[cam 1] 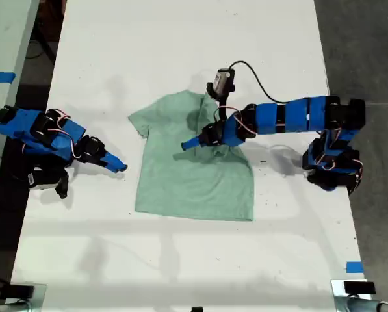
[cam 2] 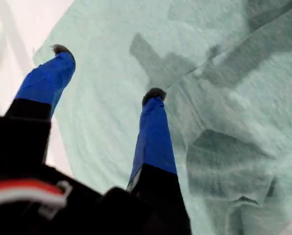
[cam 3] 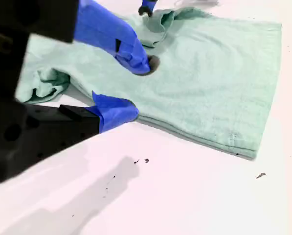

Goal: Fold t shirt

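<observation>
Evidently little is done: the t shirt [cam 1: 194,179] lies mid-tabletop [cam 1: 181,260], one sleeve bunched inward on the exterior view's right, the main folds outstanding. The first end effector [cam 1: 188,144] is held gaping above the cloth, gripping nothing. The second end effector [cam 3: 140,88] is shown spread beside the t shirt only by its wrist view.

A long white matte counter [cam 1: 181,260] fills most of the exterior view, lit from above (soft shadows fall across its near end). Dark grey floor [cam 1: 369,52] lies along the exterior view's right, and a strip of blue tape [cam 1: 354,267] marks the counter's edge there.
</observation>
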Tool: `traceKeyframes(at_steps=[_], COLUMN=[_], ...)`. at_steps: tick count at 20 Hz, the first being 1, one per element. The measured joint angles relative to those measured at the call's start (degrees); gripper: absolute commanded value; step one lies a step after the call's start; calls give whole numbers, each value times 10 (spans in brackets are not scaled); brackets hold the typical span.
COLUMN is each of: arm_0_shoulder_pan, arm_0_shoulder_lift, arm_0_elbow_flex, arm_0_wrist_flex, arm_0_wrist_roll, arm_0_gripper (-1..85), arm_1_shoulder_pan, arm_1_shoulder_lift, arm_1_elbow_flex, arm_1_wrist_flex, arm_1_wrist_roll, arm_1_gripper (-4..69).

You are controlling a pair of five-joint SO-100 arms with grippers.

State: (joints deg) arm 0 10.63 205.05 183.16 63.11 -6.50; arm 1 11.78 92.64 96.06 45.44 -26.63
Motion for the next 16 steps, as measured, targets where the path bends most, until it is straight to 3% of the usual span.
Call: traceKeyframes(at_steps=[4, 6, 9, 12, 16], arm_0_shoulder_pan=[0, 0, 0, 0, 0], arm_0_shoulder_lift=[0, 0, 0, 0, 0], arm_0_elbow_flex=[0, 0, 0, 0, 0], arm_0_wrist_flex=[0, 0, 0, 0, 0], arm_0_wrist_roll=[0, 0, 0, 0, 0], arm_0_gripper=[114, 114, 114, 114, 114], arm_1_shoulder_pan=[25, 63, 84, 26, 42], arm_1_shoulder_lift=[198, 348, 647, 914, 1063], arm_1_elbow_flex=[12, 120, 388, 659, 773], arm_1_wrist_flex=[182, 250, 271, 261, 276], arm_1_wrist_roll=[26, 60, 101, 134, 74], arm_1_gripper=[211, 178, 147, 97, 41])
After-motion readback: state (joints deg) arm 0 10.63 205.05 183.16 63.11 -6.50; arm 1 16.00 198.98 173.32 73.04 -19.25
